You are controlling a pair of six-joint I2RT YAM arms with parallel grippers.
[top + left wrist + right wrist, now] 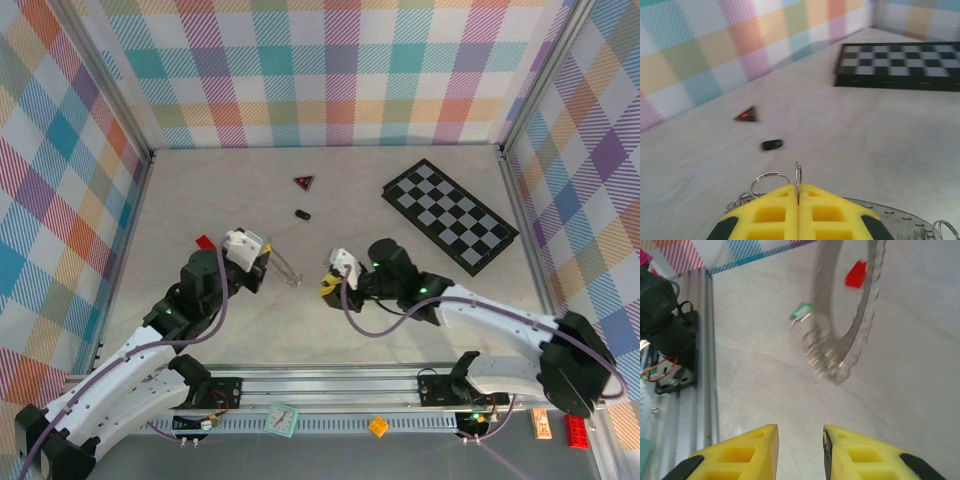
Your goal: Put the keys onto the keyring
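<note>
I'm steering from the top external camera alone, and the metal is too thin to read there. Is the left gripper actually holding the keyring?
Observer: Yes. On the left wrist camera the left gripper has its yellow fingers pressed together, with a thin ring of the keyring pinched upright between their tips.
Operator: And the other arm?
Observer: The right gripper is open. Its wrist camera shows a clear gap between its yellow fingers, with nothing in it.
Operator: Is the loop lined up with it?
Observer: Roughly. From the right wrist the loop stands on edge, blurred, ahead of the gap and a little right of it. A red block shows through it.
</note>
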